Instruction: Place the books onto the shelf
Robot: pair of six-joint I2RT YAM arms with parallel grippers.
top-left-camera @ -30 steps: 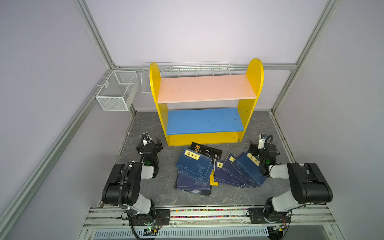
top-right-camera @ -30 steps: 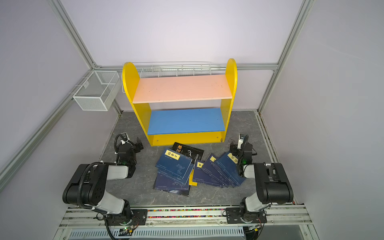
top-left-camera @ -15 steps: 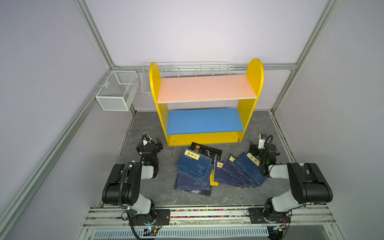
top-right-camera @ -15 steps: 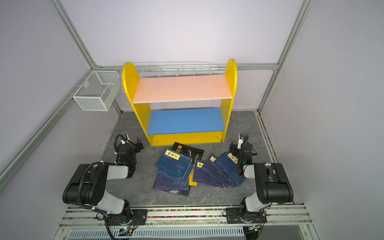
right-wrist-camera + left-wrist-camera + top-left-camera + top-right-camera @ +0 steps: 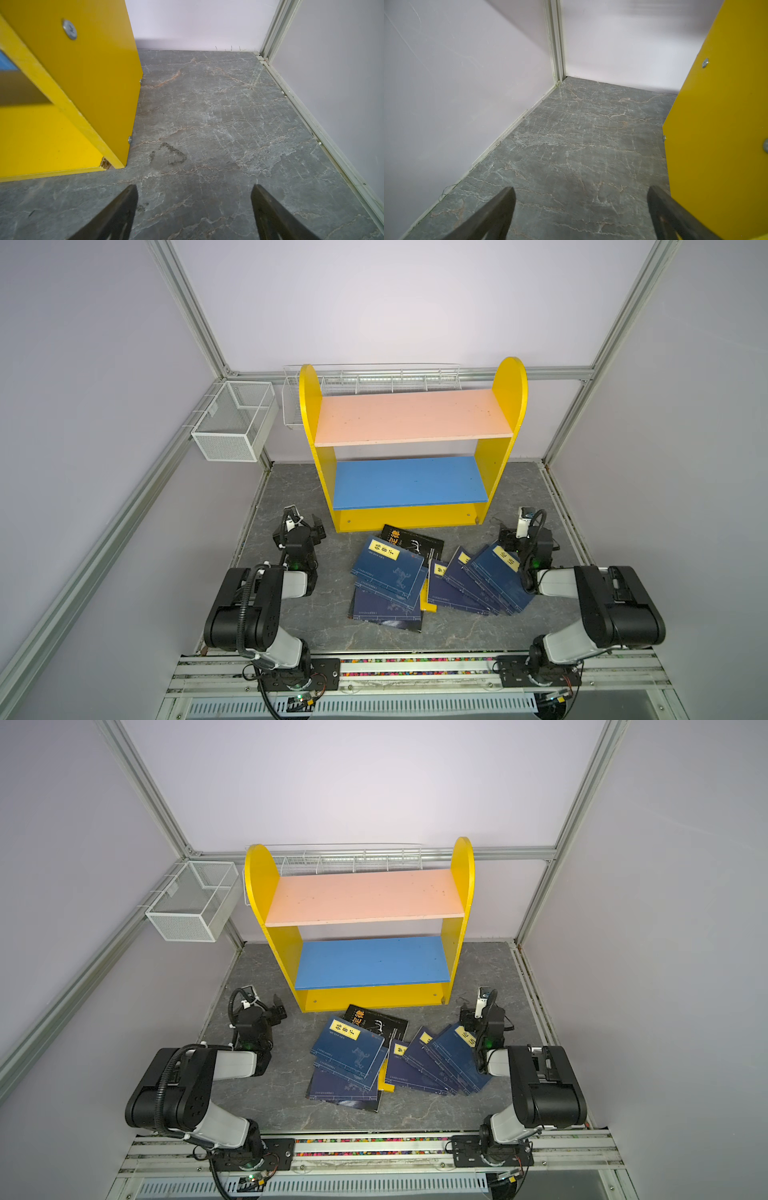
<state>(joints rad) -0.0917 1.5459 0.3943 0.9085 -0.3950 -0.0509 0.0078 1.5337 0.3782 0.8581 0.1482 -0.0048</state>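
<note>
1. The books (image 5: 388, 570) lay flat in a loose, overlapping spread on the grey desk (image 5: 299, 614), about midway between its front edge and the shelf, as both top views showed (image 5: 349, 1048).
2. Navy covers with yellow labels formed a stack on the left and a fan (image 5: 492, 576) on the right. A black book (image 5: 419, 542) lay at the back of the spread, just before the shelf's base. A yellow sliver (image 5: 427, 599) showed between the two groups.
3. The shelf (image 5: 411, 517) stood upright toward the desk's back edge, with its pink board (image 5: 411, 416) above its blue board (image 5: 407, 483).
4. The left fingers (image 5: 496, 212) were released and spread wide over bare desk near the left edge, beside the shelf's yellow side panel, grasping nothing.
5. The right fingers (image 5: 118, 209) were likewise spread and held nothing, near the right edge by the shelf's front corner.
6. A white mesh basket (image 5: 232, 423) hung on the left wall, and a wire rack (image 5: 374, 379) ran behind the shelf.
</note>
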